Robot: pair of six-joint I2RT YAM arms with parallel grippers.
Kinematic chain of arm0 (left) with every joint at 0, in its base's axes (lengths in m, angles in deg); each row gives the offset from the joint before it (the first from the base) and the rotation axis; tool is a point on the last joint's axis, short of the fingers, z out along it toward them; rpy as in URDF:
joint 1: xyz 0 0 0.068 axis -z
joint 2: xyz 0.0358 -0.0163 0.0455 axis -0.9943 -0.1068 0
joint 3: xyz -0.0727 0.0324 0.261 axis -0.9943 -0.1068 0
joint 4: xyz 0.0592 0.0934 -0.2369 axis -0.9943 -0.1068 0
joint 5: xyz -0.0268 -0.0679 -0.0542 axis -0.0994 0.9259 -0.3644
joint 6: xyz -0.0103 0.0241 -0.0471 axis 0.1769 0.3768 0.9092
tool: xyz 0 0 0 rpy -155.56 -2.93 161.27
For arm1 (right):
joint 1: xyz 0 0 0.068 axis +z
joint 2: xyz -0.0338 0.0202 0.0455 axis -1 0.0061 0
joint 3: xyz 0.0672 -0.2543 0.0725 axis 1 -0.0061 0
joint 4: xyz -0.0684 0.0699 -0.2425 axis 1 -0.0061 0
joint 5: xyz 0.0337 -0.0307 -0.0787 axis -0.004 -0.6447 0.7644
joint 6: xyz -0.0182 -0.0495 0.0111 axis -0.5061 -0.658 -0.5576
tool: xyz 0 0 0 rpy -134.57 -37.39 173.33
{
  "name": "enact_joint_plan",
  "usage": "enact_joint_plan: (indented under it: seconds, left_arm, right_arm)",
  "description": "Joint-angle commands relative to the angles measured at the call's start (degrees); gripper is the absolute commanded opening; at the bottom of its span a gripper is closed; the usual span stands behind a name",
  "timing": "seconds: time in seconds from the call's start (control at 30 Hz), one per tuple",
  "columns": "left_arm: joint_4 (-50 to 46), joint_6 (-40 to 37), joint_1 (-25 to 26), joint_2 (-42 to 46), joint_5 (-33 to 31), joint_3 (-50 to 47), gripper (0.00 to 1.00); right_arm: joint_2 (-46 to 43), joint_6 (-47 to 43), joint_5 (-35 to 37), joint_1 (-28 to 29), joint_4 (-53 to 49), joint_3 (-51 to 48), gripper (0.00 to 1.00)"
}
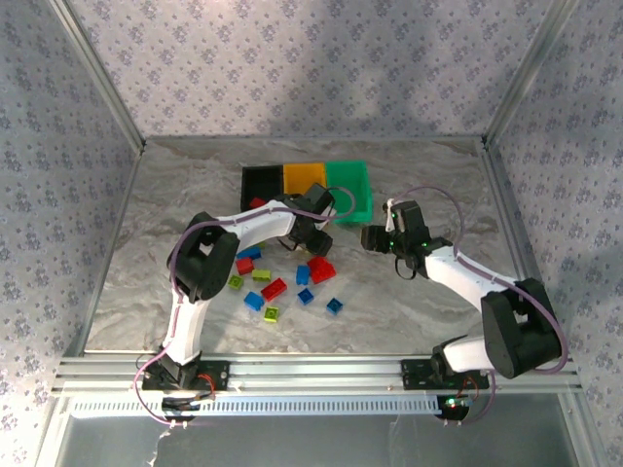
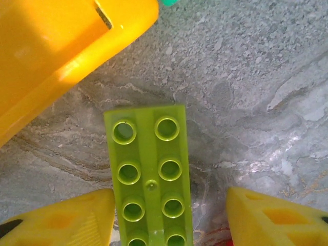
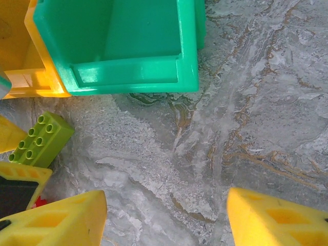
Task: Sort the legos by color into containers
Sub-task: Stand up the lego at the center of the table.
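Your left gripper (image 2: 170, 210) straddles the yellow-green brick (image 2: 148, 174) on the table (image 2: 256, 77) near the orange bin (image 2: 56, 46), jaws apart (a gap shows on its right side). Your right gripper (image 3: 166, 215) hangs open and empty near the green bin (image 3: 128, 84).

Yellow-green lego (image 2: 151, 174), near end off-frame

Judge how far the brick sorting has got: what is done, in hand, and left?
Done: a red brick is in the black bin; the green bin looks empty. In hand: the left gripper stands open around a yellow-green brick lying on the table near the orange bin. Left: the loose bricks, red, blue and yellow-green, scattered on the table.
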Motion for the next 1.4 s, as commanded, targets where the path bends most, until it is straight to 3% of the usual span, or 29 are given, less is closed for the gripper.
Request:
enact_joint_plan:
  seconds: [0.0,0.07,0.23,0.77,0.97,1.2,1.3,1.37]
  left_arm:
    - [-0.54,-0.64,0.36,0.54,0.01,-0.22,0.52]
    - [-0.52,-0.85,0.35,0.79,-0.32,-0.36,0.45]
    - [1.52,-0.25,0.36,2.94,-0.78,-1.94,0.40]
    - [8.09,0.73,0.35,14.54,-4.12,-5.12,0.39]
    - [7.46,0.61,0.27,13.99,-4.20,-1.58,0.29]
    - [1.69,2.37,0.15,11.85,-5.57,0.89,0.54]
    - [1.20,3.09,0.15,12.84,-3.66,-1.68,0.72]
    - [0.25,2.99,0.36,12.69,-2.93,-2.07,0.75]
  right_arm:
    - [1.05,0.67,0.29,0.40,0.67,0.01,0.65]
    - [0.96,0.60,0.41,0.47,0.59,0.11,0.65]
    - [1.32,0.71,0.51,0.53,0.62,0.11,0.65]
    - [1.23,0.69,0.52,1.18,0.72,0.28,0.65]
    - [0.98,0.65,0.71,1.24,0.48,0.29,0.65]
    - [0.72,0.56,0.67,1.39,0.25,0.37,0.65]
    - [1.02,0.64,0.94,1.35,0.13,0.40,0.65]
    - [1.12,0.81,0.46,1.47,0.36,0.48,0.65]
